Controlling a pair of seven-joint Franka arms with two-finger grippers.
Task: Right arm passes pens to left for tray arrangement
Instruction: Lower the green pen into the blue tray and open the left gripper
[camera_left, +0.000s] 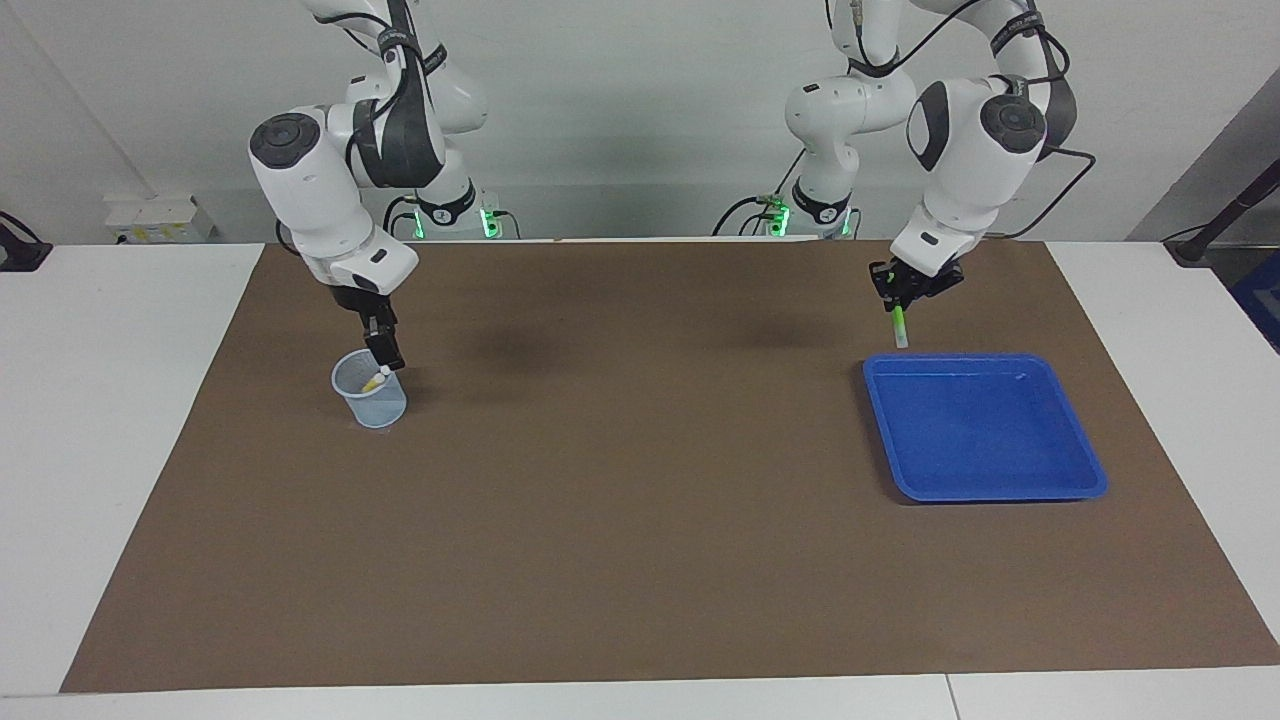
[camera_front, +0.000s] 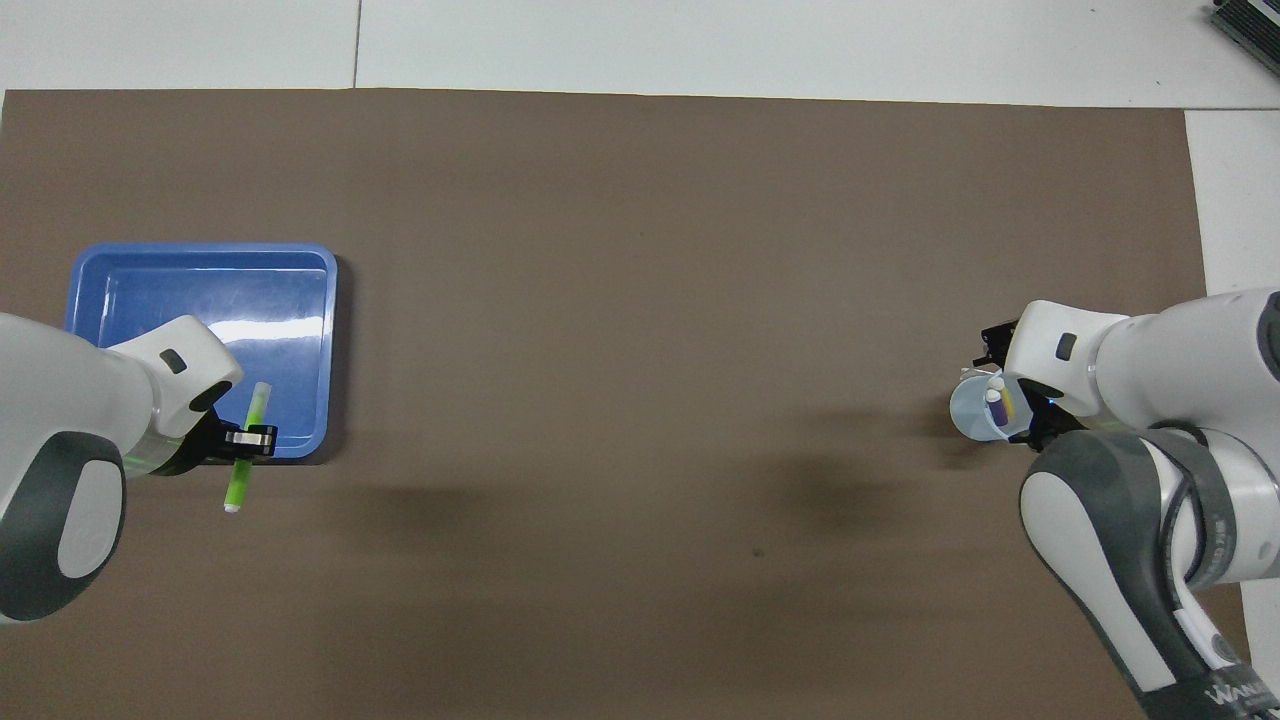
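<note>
So from my remote seat, going across the facing view: the right end effector (camera_left: 385, 356) is down at the rim of the little cup (camera_left: 369, 389), toward the right arm's end of the tabletop. Can't tell how its fingers stand, the wrist blocks most of it. The cup is see-through pale blue plastic, tapered, round mouth. Facing view only gives me a yellow pen (camera_left: 373, 382) with a whitish tip poking up; overhead view looks straight into the cup and there's a purple pen (camera_front: 996, 409) in there too, which the facing view hides.

Middle is plain matte brown mat (camera_left: 640, 480) over the white tabletop (camera_left: 110, 420).

Then the left end effector (camera_left: 899, 296), clenched on the green pen (camera_left: 900, 326), which is held about level, pale end toward the tray, over the tray's edge nearest the robots. The tray (camera_left: 1090, 470) is glossy bright blue plastic, squarish, rounded corners, raised rim; only the overhead view catches glare on its floor.
</note>
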